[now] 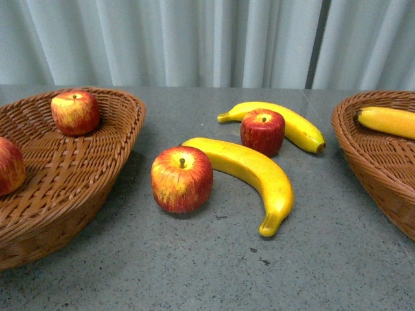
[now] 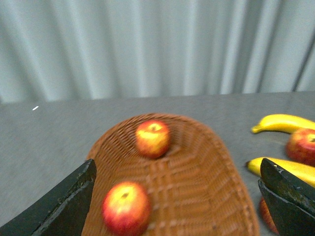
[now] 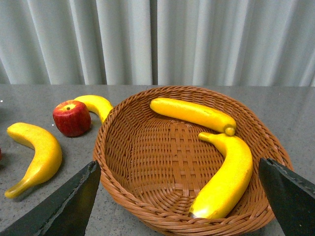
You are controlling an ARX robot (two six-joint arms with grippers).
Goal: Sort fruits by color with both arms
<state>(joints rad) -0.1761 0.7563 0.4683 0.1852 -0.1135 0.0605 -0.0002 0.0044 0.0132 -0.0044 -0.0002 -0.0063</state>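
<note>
On the grey table lie two red apples, one near (image 1: 181, 179) and one farther back (image 1: 262, 131), and two yellow bananas, a big one (image 1: 249, 170) and one behind (image 1: 292, 123). The left wicker basket (image 1: 97, 188) holds two apples (image 1: 75, 111) (image 1: 9, 166). The right basket (image 1: 373, 155) shows one banana (image 1: 387, 120) in the front view; the right wrist view shows two bananas (image 3: 193, 112) (image 3: 226, 178) in it. My left gripper (image 2: 177, 206) hangs open over the left basket (image 2: 197, 191). Above the right basket (image 3: 147, 162), my right gripper (image 3: 179, 206) is open and empty.
A pale pleated curtain (image 1: 207, 39) closes off the back of the table. Bare grey tabletop (image 1: 259, 272) lies between the baskets in front of the loose fruit.
</note>
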